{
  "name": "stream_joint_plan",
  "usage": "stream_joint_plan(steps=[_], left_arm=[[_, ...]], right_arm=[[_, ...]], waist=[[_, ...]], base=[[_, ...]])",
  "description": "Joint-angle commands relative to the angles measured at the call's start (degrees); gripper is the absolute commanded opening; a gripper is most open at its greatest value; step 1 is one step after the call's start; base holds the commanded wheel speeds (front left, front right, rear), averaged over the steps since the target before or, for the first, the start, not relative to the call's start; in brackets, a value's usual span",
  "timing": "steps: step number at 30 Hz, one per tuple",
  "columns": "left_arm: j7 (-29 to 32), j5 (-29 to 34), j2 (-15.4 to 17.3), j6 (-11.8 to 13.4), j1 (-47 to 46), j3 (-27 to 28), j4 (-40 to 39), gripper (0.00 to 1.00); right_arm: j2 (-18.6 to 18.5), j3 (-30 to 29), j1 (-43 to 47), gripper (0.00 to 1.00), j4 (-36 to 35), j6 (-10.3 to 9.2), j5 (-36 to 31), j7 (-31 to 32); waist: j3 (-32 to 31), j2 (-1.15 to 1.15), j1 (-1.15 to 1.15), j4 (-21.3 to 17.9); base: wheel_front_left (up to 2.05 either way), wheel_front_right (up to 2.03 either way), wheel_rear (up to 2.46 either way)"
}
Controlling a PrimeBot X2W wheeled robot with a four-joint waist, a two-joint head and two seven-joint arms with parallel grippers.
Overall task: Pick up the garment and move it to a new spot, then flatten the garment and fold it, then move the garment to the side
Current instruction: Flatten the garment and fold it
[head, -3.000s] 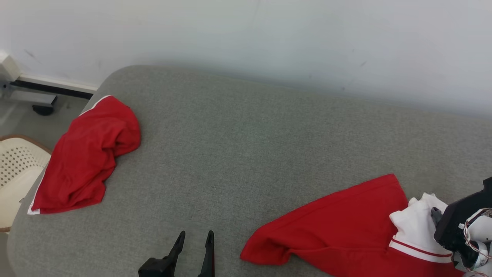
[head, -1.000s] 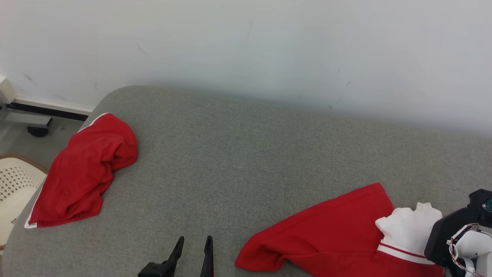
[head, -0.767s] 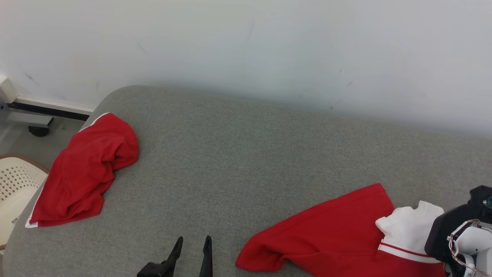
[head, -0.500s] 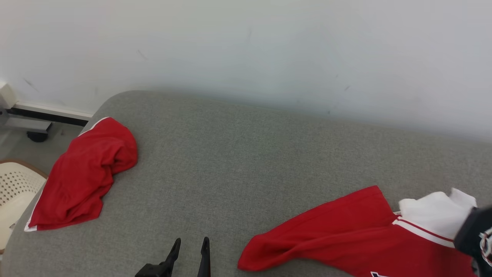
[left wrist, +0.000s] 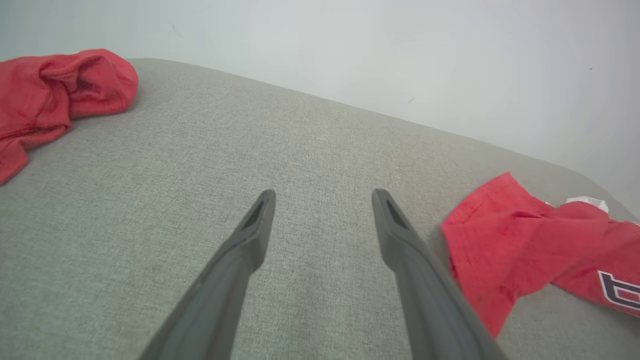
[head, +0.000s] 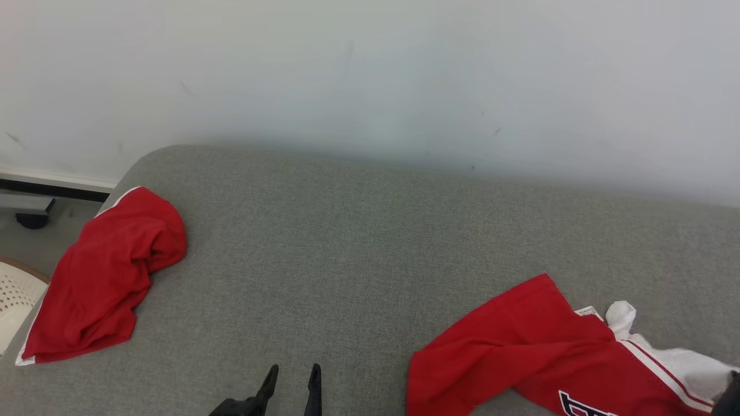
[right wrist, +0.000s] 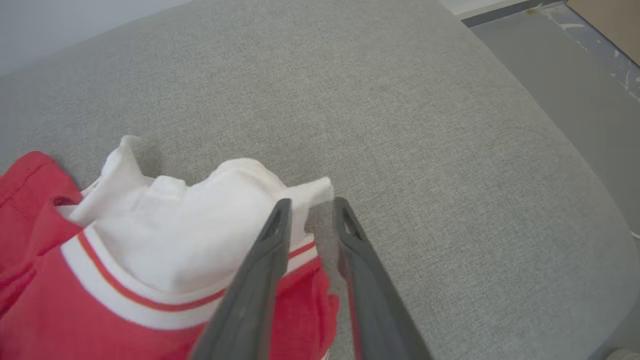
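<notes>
L fingers (left wrist: 250, 235) wide apart, empty. R fingers (right wrist: 272, 250) narrow gap at garment (right wrist: 200, 235) white edge; grip unclear.

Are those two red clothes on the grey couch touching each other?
Apart. The head view shows bare grey cushion between the crumpled red garment at left and the red-and-white jersey at right.

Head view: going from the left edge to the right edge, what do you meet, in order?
Cream perforated object at the left edge → crumpled red garment → left gripper, at the bottom edge with its jaws open → red-and-white garment spread out at the lower right.
</notes>
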Motion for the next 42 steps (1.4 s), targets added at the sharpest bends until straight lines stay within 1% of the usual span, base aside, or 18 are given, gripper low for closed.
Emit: stream_joint_plan(steps=[1,2,4,8,10,12,17,18,19,23,25,29,34,42], left_arm=[[0.4,-0.8,0.0,-0.4,-0.2,-0.2,0.4,1.0],[1.0,-1.1,0.1,-0.5,0.0,-0.5,0.7,1.0],[2.9,-1.2,0.5,-1.7,0.3,-1.5,1.3,1.0],[8.4,-1.8,1.8,-6.5,0.6,-6.0,2.4,1.0],[9.4,-1.6,2.1,-8.5,1.0,-7.7,2.7,1.0],[9.2,-1.3,1.9,-9.6,1.1,-8.6,3.6,1.0],[8.7,0.4,0.3,-11.1,-0.8,-11.5,8.6,1.0],[8.4,0.5,-0.2,-11.4,-1.2,-12.0,9.7,1.0],[7.8,0.7,-1.5,-12.0,-2.2,-12.5,12.2,1.0],[6.6,1.0,-3.3,-12.9,-4.3,-13.3,16.9,1.0],[5.9,1.0,-4.0,-12.9,-5.2,-13.4,18.9,1.0],[5.4,1.0,-4.7,-13.1,-6.2,-13.7,21.8,1.0],[4.6,0.3,-5.6,-12.4,-7.5,-13.4,25.6,1.0],[3.5,-0.6,-6.5,-13.6,-9.4,-14.1,29.8,1.0]], right_arm=[[0.1,0.2,0.1,1.0,0.3,0.06,1.0,-0.4],[0.1,0.3,0.2,1.0,0.5,0.06,1.3,-0.9],[0.1,0.5,0.6,1.0,0.8,0.06,2.7,-2.3],[0.1,1.5,2.2,1.0,-0.4,0.06,6.1,-4.6],[0.1,2.1,3.4,1.0,-1.7,0.06,8.0,-5.4],[0.1,2.5,4.9,1.0,-3.1,0.06,9.4,-5.7],[0.1,4.3,7.4,1.0,-7.0,0.06,11.5,-5.5],[0.1,4.5,7.8,1.0,-7.7,0.06,11.7,-5.4],[0.1,5.5,8.3,1.0,-8.6,0.06,12.0,-5.1],[0.1,7.2,8.7,1.0,-9.6,0.06,11.6,-4.6],[0.1,7.9,8.8,1.0,-9.7,0.06,12.0,-4.4],[0.1,8.7,8.7,1.0,-9.8,0.06,12.4,-4.2],[0.1,9.3,8.5,1.0,-9.8,0.06,12.6,-4.4],[0.1,10.1,8.1,1.0,-9.0,0.06,12.6,-4.9]], waist=[[-0.1,0.0,0.0,0.0],[-0.2,0.0,0.0,0.0],[-0.4,0.0,0.0,-0.2],[-1.1,0.0,0.0,-1.0],[-1.3,0.0,0.0,-1.7],[-1.4,0.0,0.0,-2.5],[-1.2,0.0,0.0,-5.6],[-1.1,0.0,0.0,-6.2],[-1.0,0.0,0.0,-7.7],[-0.4,0.0,0.0,-10.3],[-0.2,0.0,0.0,-11.3],[0.1,0.0,0.0,-12.2],[0.4,0.0,0.0,-12.8],[0.7,0.0,0.0,-12.4]], base=[[0.0,0.0,0.0],[0.0,0.0,0.0],[0.0,0.0,0.0],[0.0,0.0,0.0],[0.0,0.0,0.0],[0.0,0.0,0.0],[0.0,0.0,0.0],[0.0,0.0,0.0],[0.0,0.0,0.0],[0.0,0.0,0.0],[0.0,0.0,0.0],[0.0,0.0,0.0],[0.0,0.0,0.0],[0.0,0.0,0.0]])
